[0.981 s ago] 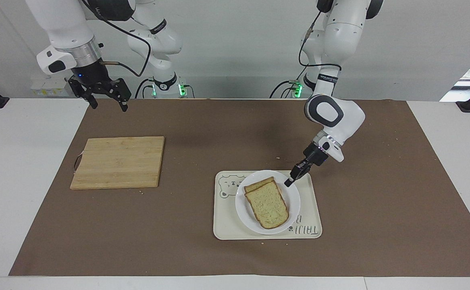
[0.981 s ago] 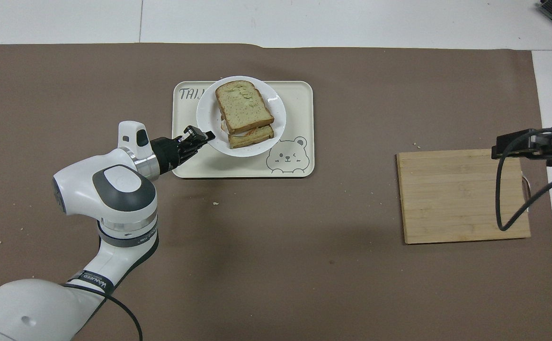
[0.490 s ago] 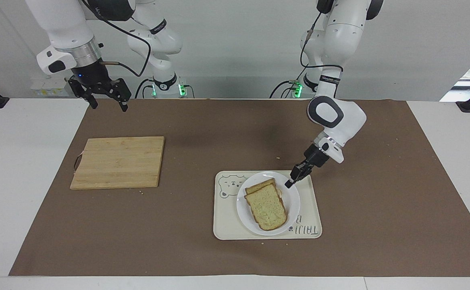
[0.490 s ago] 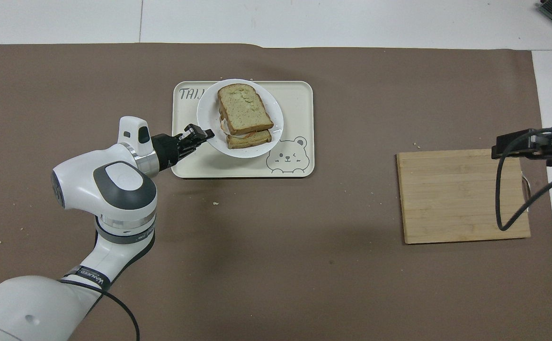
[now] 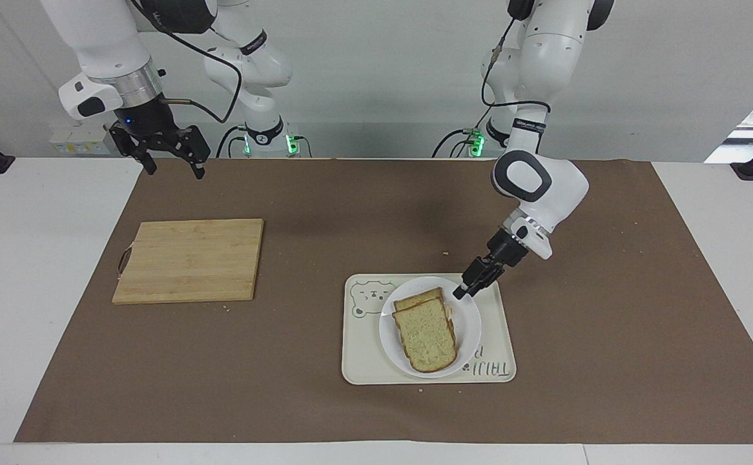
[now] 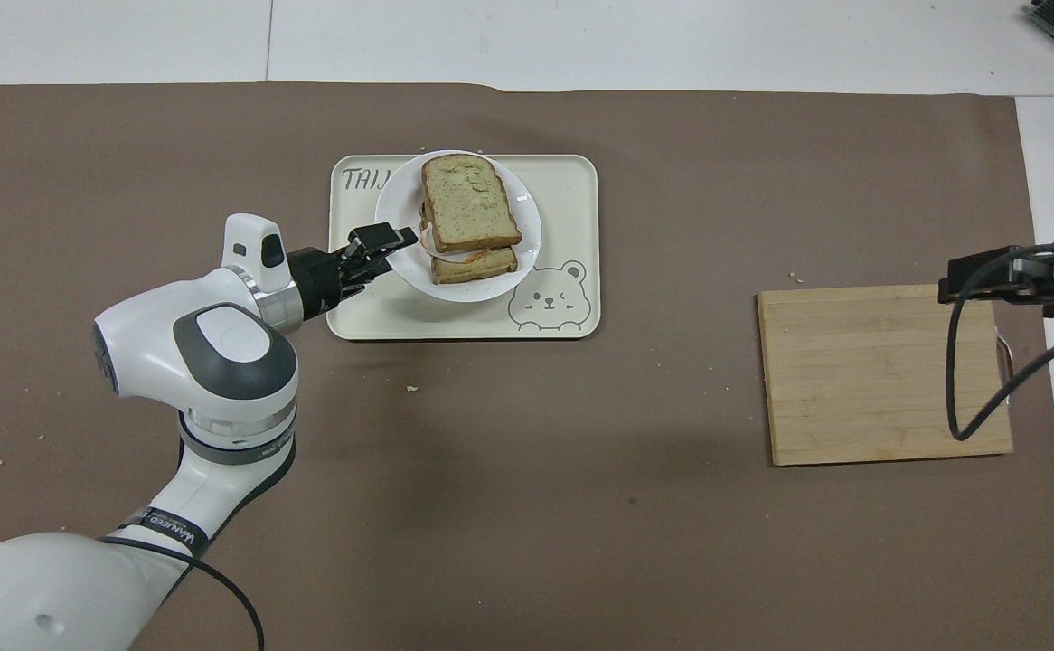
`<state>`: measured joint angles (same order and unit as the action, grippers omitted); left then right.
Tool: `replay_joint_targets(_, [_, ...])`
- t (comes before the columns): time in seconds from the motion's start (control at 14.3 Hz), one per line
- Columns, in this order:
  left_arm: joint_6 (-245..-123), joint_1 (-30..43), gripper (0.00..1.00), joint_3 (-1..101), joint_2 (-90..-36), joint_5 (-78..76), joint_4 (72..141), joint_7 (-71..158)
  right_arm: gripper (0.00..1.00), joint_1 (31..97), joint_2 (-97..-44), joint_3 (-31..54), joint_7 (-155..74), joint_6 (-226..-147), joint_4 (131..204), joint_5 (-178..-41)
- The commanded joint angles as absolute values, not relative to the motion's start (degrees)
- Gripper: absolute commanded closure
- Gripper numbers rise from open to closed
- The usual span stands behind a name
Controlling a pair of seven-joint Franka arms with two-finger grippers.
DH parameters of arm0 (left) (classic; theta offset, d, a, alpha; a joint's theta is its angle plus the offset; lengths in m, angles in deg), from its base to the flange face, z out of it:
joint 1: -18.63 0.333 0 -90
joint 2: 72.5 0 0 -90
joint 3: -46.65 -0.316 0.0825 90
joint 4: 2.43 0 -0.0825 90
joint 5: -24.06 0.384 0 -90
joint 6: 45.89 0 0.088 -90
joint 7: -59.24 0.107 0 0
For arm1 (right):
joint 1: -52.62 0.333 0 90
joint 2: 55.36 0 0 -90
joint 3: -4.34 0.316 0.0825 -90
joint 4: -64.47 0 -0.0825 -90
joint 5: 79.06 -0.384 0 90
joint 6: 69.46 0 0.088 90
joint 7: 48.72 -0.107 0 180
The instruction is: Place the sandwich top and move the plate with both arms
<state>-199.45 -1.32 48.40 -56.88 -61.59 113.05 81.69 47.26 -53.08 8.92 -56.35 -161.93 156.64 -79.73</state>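
Note:
The plate (image 5: 471, 323) is over the cream tray (image 5: 363, 356), with a shadow under its edge in the overhead view. On the plate lies a stacked sandwich. The sandwich top (image 5: 427, 337), a plain toasted slice, lies on the lower slice (image 5: 418, 299). My left gripper (image 5: 459, 294) is opening at the plate's rim at the side nearer the robots. The overhead view shows the same gripper at the plate (image 6: 396, 210), with the sandwich top (image 6: 468, 203) on it. My right gripper (image 5: 175, 172) is open and empty, up in the air near the cutting board's corner, and the arm waits.
A wooden cutting board (image 5: 189, 259) lies toward the right arm's end of the table, also in the overhead view (image 6: 879, 372). The tray (image 6: 565, 201) has a bear drawing. A brown mat (image 5: 325, 213) covers the table, with scattered crumbs.
My left gripper has risen slightly and is opening at the plate's rim. The plate and sandwich have shifted and turned a little over the tray. The right arm has not moved.

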Motion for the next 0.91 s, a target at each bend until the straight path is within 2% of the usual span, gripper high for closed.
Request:
replay_joint_targets(0.0, [-199.26,-1.76,0.24,48.23,-60.01,-60.93,113.67,81.04,0.00,47.26,-53.16,8.74,-55.57,-161.39,156.14,-79.67])
replay_joint_targets(0.42, [-198.73,-1.67,0.18,48.23,-65.90,-60.93,116.21,81.04,0.00,47.26,-53.16,8.74,-55.57,-161.39,156.14,-79.67])
replay_joint_targets(0.49, [-198.73,-1.41,0.03,48.14,-67.91,-60.85,116.91,81.04,0.00,47.26,-53.16,8.74,-55.57,-161.39,156.14,-79.67])
replay_joint_targets(0.56, [-198.55,-0.89,0.00,48.05,-70.11,-60.85,117.44,81.04,0.00,47.26,-53.16,8.74,-55.57,-161.39,156.14,-79.67])
replay_joint_targets(0.7, [-198.46,0.52,0.00,47.97,-73.54,-59.80,119.29,81.04,0.00,47.26,-53.16,8.74,-55.57,-161.39,156.23,-79.67])
replay_joint_targets(0.84, [-198.46,1.40,0.00,47.88,-74.26,-58.83,119.21,81.04,0.00,47.26,-53.16,8.74,-55.57,-161.39,156.14,-79.67])
